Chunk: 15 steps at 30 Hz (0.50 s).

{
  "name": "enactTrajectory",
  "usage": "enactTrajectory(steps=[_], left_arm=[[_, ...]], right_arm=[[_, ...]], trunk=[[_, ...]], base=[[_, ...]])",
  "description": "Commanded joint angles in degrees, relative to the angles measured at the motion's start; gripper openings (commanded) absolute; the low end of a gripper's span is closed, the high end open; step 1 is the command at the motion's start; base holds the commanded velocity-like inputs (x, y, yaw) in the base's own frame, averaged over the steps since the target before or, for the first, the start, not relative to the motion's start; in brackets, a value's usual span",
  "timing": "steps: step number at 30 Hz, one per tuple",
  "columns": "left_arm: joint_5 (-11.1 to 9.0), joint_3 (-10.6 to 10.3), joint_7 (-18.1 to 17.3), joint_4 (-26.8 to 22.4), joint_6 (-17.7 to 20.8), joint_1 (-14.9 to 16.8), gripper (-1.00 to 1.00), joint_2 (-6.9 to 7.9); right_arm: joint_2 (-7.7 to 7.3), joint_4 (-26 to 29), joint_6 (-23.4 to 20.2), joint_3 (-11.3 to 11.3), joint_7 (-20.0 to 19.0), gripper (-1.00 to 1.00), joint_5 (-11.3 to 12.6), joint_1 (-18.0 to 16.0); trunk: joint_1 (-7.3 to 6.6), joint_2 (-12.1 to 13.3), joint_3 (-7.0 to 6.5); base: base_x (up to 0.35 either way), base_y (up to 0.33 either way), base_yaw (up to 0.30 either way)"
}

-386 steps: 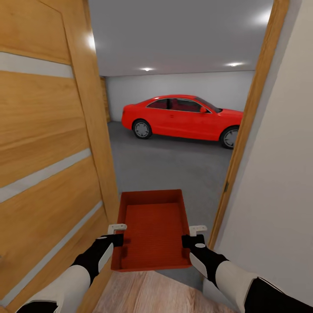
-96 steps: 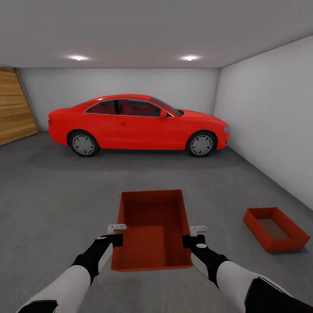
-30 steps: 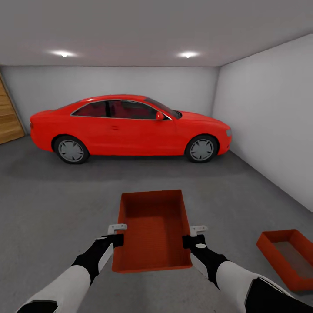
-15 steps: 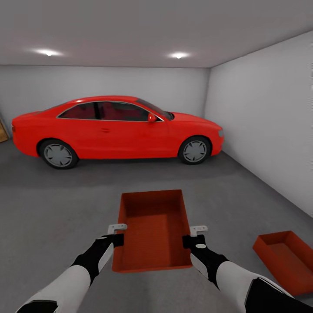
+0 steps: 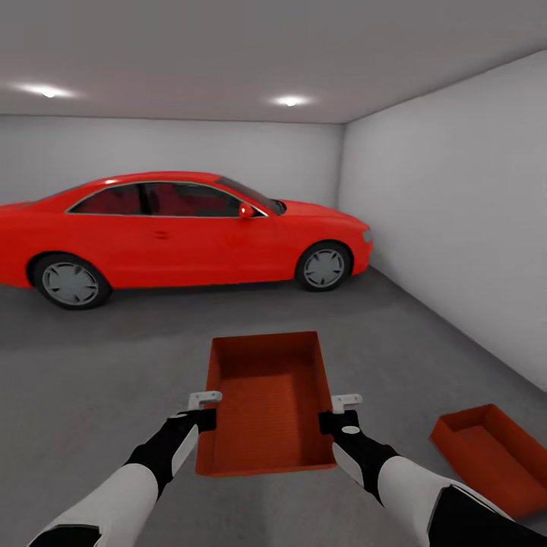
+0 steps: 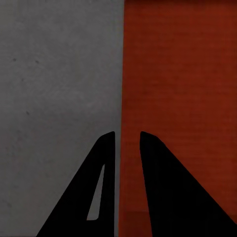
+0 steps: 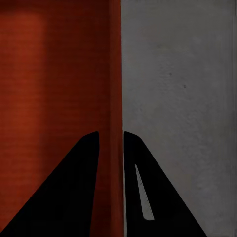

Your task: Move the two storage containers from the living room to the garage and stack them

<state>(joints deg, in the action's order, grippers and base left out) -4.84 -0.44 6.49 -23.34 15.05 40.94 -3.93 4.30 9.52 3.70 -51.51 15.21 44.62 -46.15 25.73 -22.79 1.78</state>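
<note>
I hold one orange-red storage container (image 5: 266,403) level in front of me, above the grey concrete garage floor (image 5: 99,365). My left gripper (image 5: 203,406) is shut on its left wall, my right gripper (image 5: 343,409) on its right wall. In the left wrist view the thin wall (image 6: 121,148) runs between the two dark fingers (image 6: 101,173). The right wrist view shows the same: the wall (image 7: 115,148) is pinched between the fingers (image 7: 89,168). The other storage container (image 5: 490,456) lies on the floor at the lower right, near the wall.
A red car (image 5: 175,232) stands across the back of the garage. A plain grey-white wall (image 5: 456,220) runs along the right side. Open concrete lies between me and the car.
The whole view has swung to the right: the car and the wooden door slid left, and the container on the floor shifted left in the picture. Both grips on the held container are unchanged.
</note>
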Motion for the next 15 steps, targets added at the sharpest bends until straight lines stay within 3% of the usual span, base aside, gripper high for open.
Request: enactTrajectory(steps=[1,15], left_arm=[[0.2,0.1,0.7,-0.2,0.4,0.0,-1.00,0.76],[0.2,0.1,0.7,-0.2,0.4,0.0,-1.00,0.76]], right_arm=[[-0.17,0.0,0.3,1.0,0.7,-1.00,0.6,-0.1],[-0.17,0.0,0.3,1.1,0.7,-1.00,0.6,-0.1]], trunk=[[0.06,-0.1,0.13],[0.06,-0.1,0.13]], base=[[0.234,0.000,-0.229],[0.234,0.000,-0.279]])
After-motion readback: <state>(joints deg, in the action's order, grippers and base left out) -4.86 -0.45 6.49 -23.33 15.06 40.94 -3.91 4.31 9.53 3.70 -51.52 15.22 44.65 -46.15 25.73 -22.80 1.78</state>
